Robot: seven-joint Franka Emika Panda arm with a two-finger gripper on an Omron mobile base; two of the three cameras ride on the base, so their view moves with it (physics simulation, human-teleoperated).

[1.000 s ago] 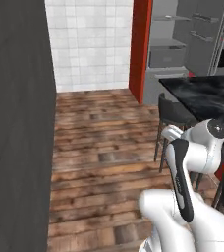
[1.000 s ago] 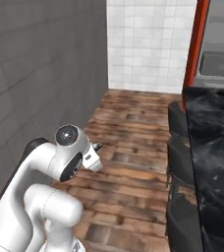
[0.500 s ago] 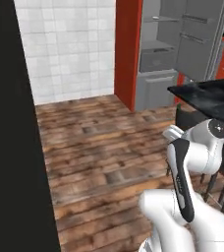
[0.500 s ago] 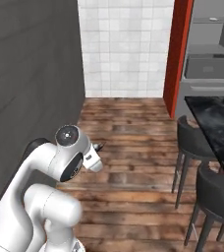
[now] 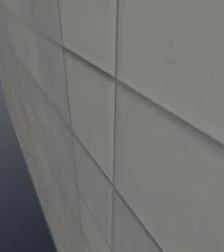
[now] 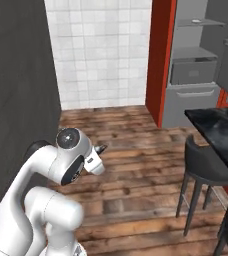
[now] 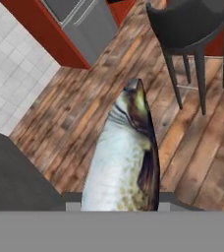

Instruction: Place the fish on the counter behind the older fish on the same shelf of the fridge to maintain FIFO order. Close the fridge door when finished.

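Jaws pinching the fish (image 7: 124, 162) at frame bottom; possible slip or knock against the stool (image 7: 192, 29), upper right, during transit to the fridge (image 6: 196, 65).

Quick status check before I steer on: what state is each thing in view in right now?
fish: held in the gripper, head pointing away from the hand, above the wooden floor.
gripper: shut on the fish.
fridge: open, grey shelves and drawer showing.
stool: upright on the floor beside the counter.
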